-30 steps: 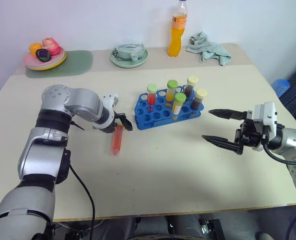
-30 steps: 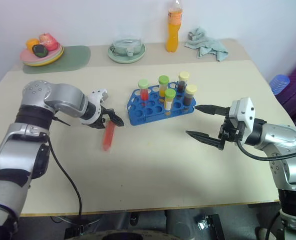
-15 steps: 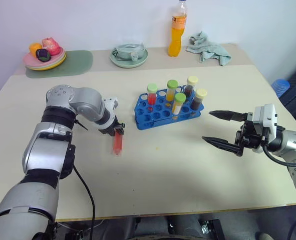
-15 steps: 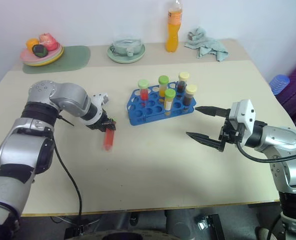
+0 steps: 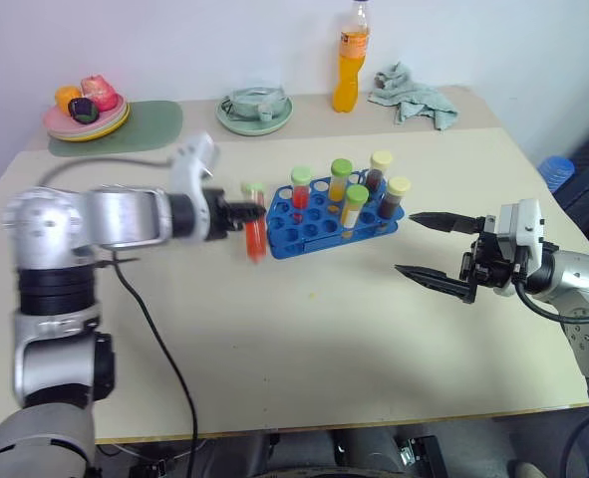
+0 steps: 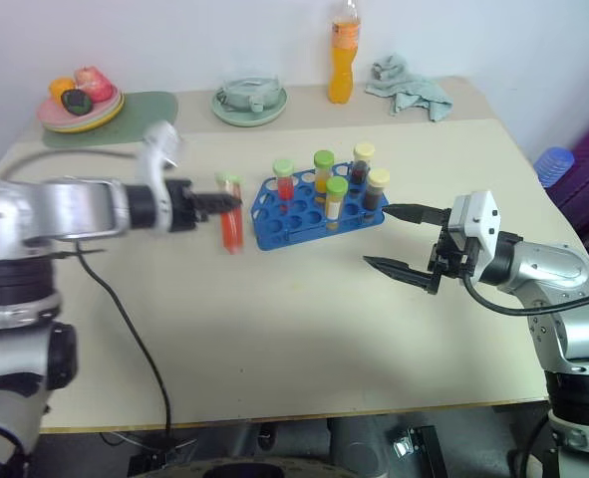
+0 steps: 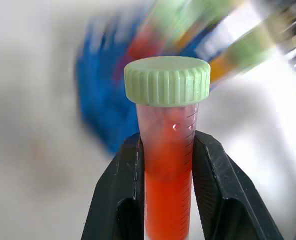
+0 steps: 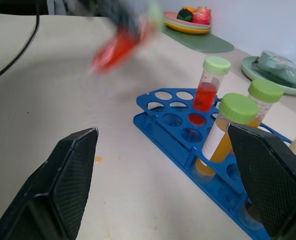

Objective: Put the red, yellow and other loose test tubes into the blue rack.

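Beige tabletop point(image 5: 304, 339) carries everything, with the blue rack point(image 5: 319, 221) near its middle. Five capped tubes stand upright in the rack: a red one with a green cap point(image 5: 301, 189), two yellow ones with green caps point(image 5: 342, 179) point(image 5: 355, 207), and two dark ones with pale yellow caps point(image 5: 379, 171) point(image 5: 395, 198); the holes on the rack's left end are unfilled. Along the far edge sit a green mat point(image 5: 140, 124) under a plate of fruit point(image 5: 87, 112), a pale green dish point(image 5: 256, 112), an orange drink bottle point(image 5: 348, 58) and a crumpled teal cloth point(image 5: 414, 95).

Left gripper point(image 5: 242, 211) hangs above the table just left of the rack, its black fingers point(image 7: 125, 195) pinching a red test tube with a green cap point(image 7: 167, 145) by the body; the tube is upright and off the tabletop. Right gripper point(image 5: 432, 249) hovers to the right of the rack, its fingers spread wide with nothing between them.
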